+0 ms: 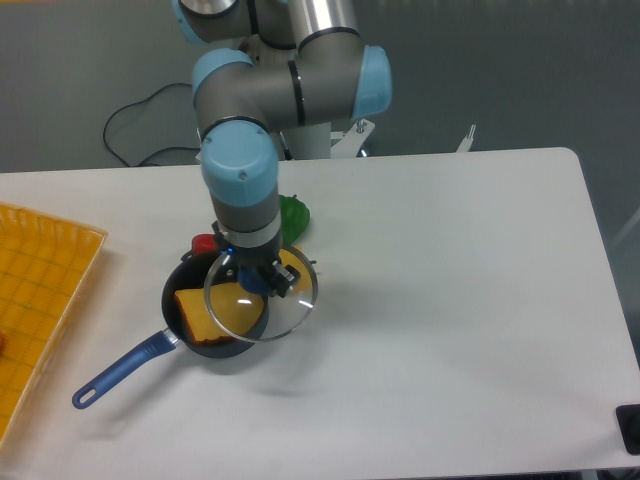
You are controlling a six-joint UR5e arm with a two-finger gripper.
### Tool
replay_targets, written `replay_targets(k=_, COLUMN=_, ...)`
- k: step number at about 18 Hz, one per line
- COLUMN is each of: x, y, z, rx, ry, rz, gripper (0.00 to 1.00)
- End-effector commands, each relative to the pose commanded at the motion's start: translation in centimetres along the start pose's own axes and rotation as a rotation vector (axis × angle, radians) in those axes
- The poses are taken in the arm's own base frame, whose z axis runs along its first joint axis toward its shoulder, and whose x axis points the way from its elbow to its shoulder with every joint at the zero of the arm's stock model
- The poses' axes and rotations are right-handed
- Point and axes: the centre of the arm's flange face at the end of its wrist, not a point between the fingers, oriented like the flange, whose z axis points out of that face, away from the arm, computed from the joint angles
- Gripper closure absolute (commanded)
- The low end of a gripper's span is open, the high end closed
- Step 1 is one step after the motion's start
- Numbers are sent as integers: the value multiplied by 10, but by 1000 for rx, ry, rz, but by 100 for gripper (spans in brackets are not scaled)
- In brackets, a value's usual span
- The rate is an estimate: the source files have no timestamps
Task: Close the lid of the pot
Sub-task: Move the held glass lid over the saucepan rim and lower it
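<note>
The lid (260,297) is held by its blue knob in the gripper (254,282), whose fingers are closed on the knob, and is carried above the table (450,300). The pot (210,315) lies down and to the left of the gripper in the picture, with yellow food inside and its long handle pointing away to the lower left. Only the pot's right part is overlapped by the lid, so a further shift toward the pot's centre is judged necessary before lowering.
</note>
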Motion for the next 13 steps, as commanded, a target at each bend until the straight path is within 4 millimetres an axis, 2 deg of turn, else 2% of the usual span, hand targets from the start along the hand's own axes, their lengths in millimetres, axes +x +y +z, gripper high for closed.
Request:
replay_targets(k=5, x=29, y=-14, z=15, rx=-47, ry=-13, rz=-9, gripper=63)
replay_targets(k=9, x=40, y=-14, z=31, rx=-40, ry=-38, rz=-3, gripper=63)
replay_targets(k=13, x=42, y=-14, z=35, rx=-44, ry=-34, rz=-9, gripper=63)
